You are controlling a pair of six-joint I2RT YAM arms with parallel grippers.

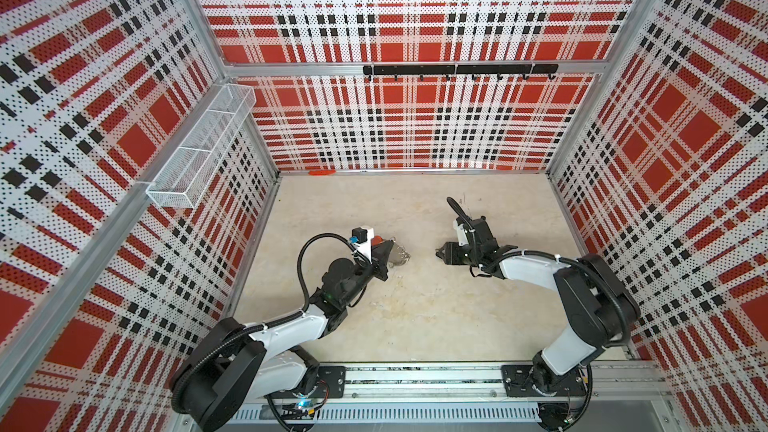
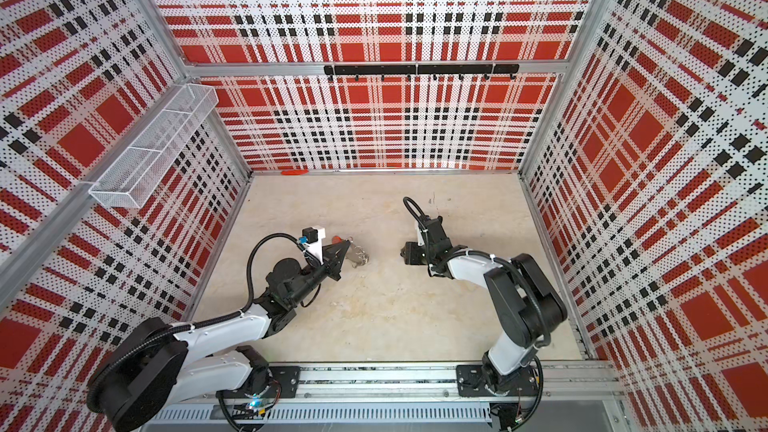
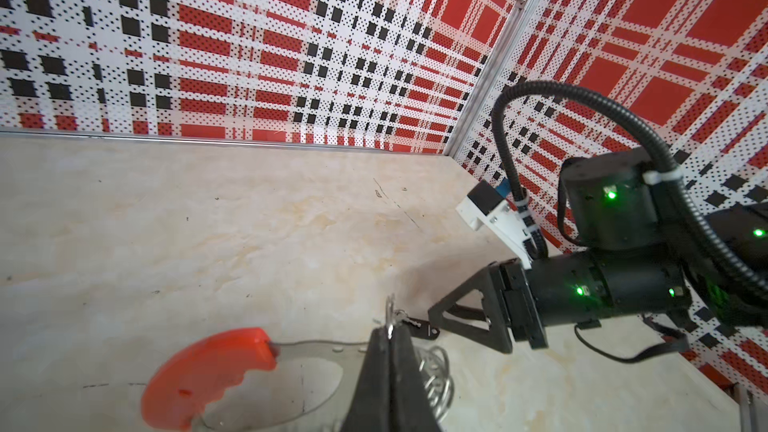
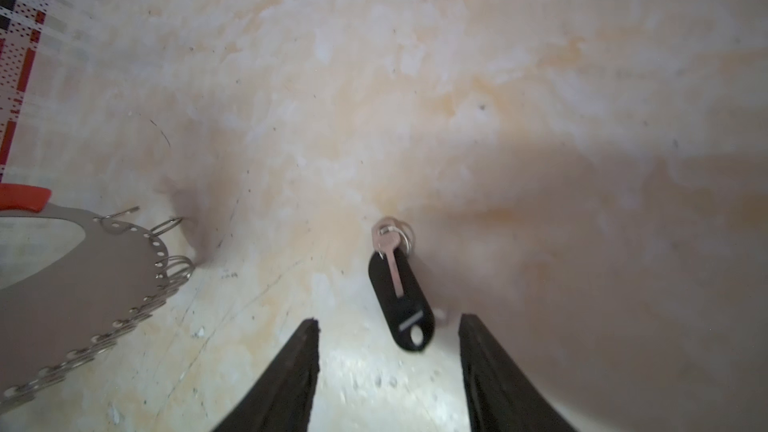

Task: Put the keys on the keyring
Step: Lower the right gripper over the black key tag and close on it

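Left gripper [image 3: 388, 334] is clamping the large grey metal keyring hoop [image 4: 83, 276], red-sleeved; right gripper [image 4: 389, 320] is holding its jaws apart near the black oblong key fob [image 4: 401, 301].

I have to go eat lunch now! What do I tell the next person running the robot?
Left gripper: shut on the keyring, at its edge with the loops.
Right gripper: open, holding nothing.
The keys (black fob, silver key, small ring) seem to lie on the table between the right gripper's fingers, apart from the keyring.
Done: keyring gripped.
Left: grab the keys and hook their small ring onto the keyring.
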